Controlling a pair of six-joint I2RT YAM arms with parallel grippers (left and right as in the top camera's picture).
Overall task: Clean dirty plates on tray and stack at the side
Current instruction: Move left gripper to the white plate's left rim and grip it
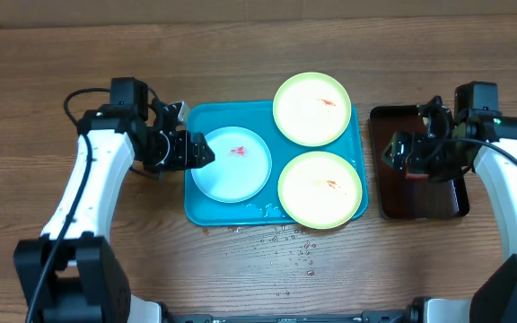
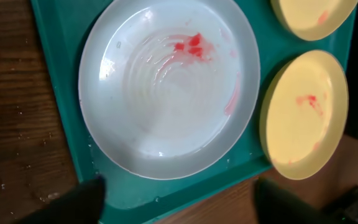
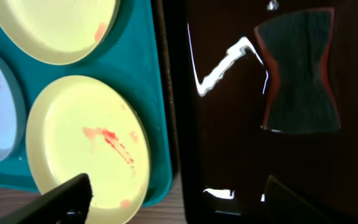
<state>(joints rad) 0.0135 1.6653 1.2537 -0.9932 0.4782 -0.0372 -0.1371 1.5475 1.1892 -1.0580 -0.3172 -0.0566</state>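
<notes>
Dirty plates, all three red-smeared, lie on the teal tray.
We see the left gripper spread empty beside the wet blue-white plate, and we fear a slippery pinch; the right gripper, spread empty, hangs over the dark tray near the sponge.

A wooden worktop fills the scene. It is finished in a warm mid-brown, with the grain run from left to right and darker streaks shown in it. Along the far edge, at the top of the overhead view, a paler tan strip is seen; what it is cannot be told. Small water droplets are scattered over the wood towards the near side, about the middle. The light is spread evenly from above, and only soft, short shadows are cast on the wood.
</notes>
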